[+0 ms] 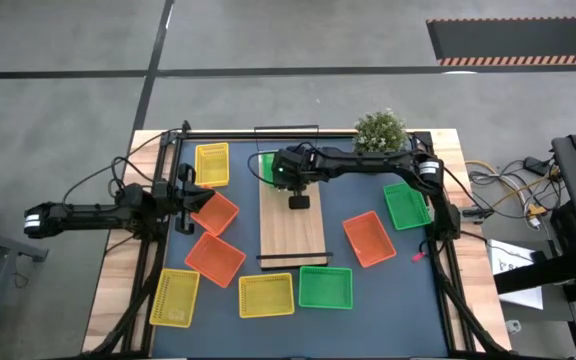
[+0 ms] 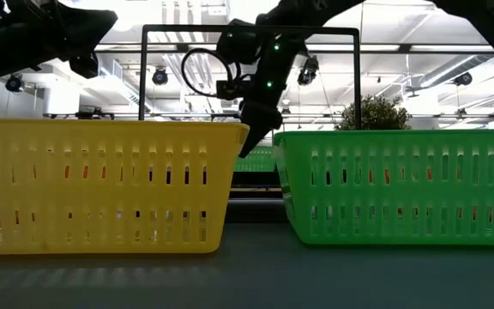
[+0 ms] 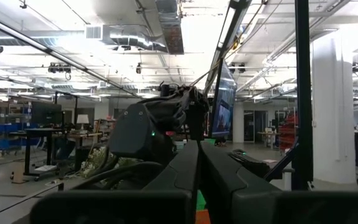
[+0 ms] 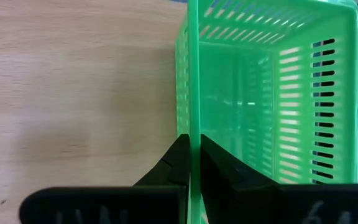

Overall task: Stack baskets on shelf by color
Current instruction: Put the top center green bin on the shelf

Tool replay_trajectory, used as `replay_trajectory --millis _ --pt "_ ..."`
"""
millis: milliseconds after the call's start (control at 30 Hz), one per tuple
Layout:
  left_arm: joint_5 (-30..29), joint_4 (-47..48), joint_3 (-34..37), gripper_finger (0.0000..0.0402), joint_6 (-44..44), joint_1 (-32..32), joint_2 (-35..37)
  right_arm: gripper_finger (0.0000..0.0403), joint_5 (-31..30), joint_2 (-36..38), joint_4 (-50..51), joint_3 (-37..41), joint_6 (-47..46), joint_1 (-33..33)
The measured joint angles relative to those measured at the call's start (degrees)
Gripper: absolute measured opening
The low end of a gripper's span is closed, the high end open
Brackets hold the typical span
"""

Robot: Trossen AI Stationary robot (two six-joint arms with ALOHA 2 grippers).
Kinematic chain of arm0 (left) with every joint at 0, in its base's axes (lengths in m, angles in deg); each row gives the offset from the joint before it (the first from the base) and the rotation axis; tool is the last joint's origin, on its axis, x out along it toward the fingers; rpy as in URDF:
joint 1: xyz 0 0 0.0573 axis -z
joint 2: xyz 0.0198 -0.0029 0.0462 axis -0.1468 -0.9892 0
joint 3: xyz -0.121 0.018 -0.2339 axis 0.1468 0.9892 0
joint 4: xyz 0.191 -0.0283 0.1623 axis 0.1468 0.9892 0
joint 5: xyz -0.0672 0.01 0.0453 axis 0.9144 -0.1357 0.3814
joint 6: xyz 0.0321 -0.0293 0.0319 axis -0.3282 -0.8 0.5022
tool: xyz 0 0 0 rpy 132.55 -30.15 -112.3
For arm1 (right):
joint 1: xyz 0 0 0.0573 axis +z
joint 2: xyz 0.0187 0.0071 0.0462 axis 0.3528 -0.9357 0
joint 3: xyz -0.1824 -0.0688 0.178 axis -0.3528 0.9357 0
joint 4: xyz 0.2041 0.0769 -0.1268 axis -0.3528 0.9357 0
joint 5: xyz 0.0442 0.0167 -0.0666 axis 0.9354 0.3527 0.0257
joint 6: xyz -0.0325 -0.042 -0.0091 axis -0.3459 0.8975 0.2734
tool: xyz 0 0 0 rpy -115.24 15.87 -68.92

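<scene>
Right now the right gripper [image 4: 191,163] is pinched tight on the thin wall of a green basket [image 4: 272,93], the two dark fingers [image 4: 169,165] closed against either side of the rim, with pale wood grain of the shelf [image 4: 73,81] right beside it. From overhead, that right arm reaches across from the far right corner to the far end of the shelf [image 1: 293,235], and the held basket [image 1: 266,166] peeks out at the board's far left edge under the wrist. Over on the left edge of the table the left gripper [image 3: 197,163] has its fingers pressed together with nothing between them, and that arm is stretched out level and idle well above the table, near a yellow basket [image 1: 211,164] and an orange basket [image 1: 214,213]. Scattered on the dark mat around the board sit another orange basket [image 1: 214,257], two more yellow ones [image 1: 173,298] [image 1: 266,295], a green one [image 1: 325,287] at the near end, an orange one [image 1: 369,239] and a green one [image 1: 406,206] to the right. A small potted plant [image 1: 380,130] stands at the far edge.
</scene>
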Motion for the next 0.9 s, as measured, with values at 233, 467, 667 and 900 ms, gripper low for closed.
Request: replay_trajectory --millis 233,467,667,900 --pt "0.0 0.0 0.0 0.0 0.04 0.0 0.0 0.0013 0.1 -0.1 -1.51 0.0 0.46 -0.08" --pt "0.0 0.02 0.0 0.0 0.07 0.0 -0.01 0.0023 0.54 -0.1 -1.14 0.0 -0.74 -0.09" --pt "0.0 0.0 0.0 0.0 0.07 0.0 0.0 0.0069 0.53 -0.1 -1.12 0.0 -2.16 -0.5" --pt "0.0 0.0 0.0 0.0 0.07 0.0 0.0 0.0107 0.29 1.52 0.94 -1.62 -3.82 -0.5"
